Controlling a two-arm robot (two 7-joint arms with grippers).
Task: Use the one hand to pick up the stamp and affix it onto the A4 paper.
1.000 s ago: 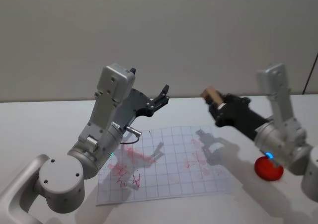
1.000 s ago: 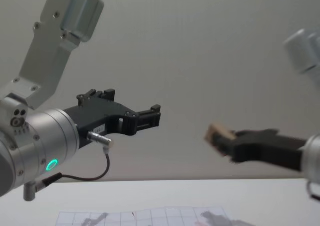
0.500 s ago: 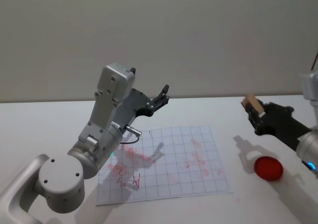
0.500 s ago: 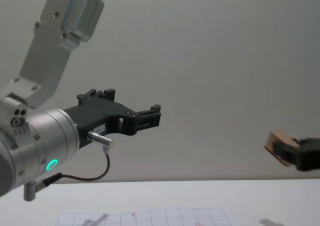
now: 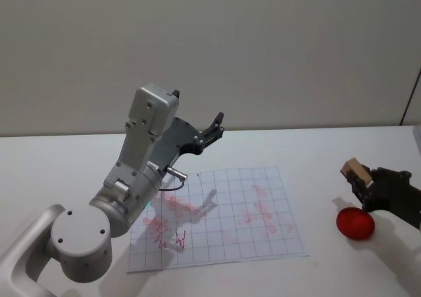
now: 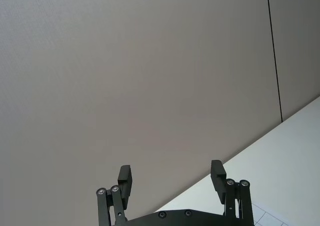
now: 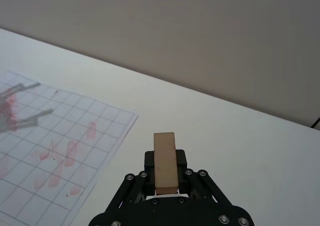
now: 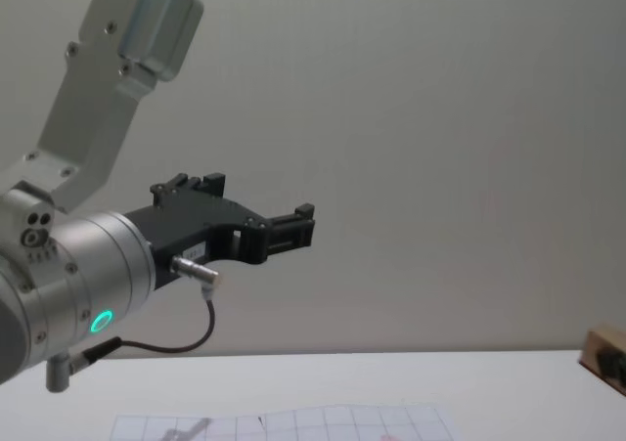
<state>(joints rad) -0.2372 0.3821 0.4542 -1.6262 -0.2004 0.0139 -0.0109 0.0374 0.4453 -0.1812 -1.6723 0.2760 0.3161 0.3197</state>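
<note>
Worktop [image 5: 316, 152] white, plain wall behind.

Nearest: left arm's big silver joints, low on the robot's left. Arm rises from there, forearm angled up over the left part of the A4 paper [image 5: 230, 244].

A4 paper lies flat mid-worktop, faint grey grid, pinkish-red smears across it, heaviest near its left side and again right of centre. Shadow of the left arm falls on the sheet.

Right of the sheet, well clear of its edge: red round object [image 5: 356, 222], flat on the worktop. I cannot tell what it is.

Right tool [image 5: 364, 180] hangs just above and slightly behind the red object, reaching in from the robot's right. It is clenched on the stamp [image 5: 356, 173]: tan block pinched between the black fingers, standing out past the fingertips. Wrist view confirms the grip [image 7: 165, 178], stamp [image 7: 165, 161] pointing out over bare worktop, paper edge [image 7: 75, 151] off to one side. Stamp is off the paper, in the air, not touching the worktop. From chest height just a tan corner [image 8: 603, 353] peeks in at the right edge.

Farther back: left tool [image 5: 214, 131] held high over the paper's far-left corner, fingers spread apart, nothing between them [image 6: 171, 178]. Green ring glows on its wrist; black cable loops beneath [image 8: 293, 224].
</note>
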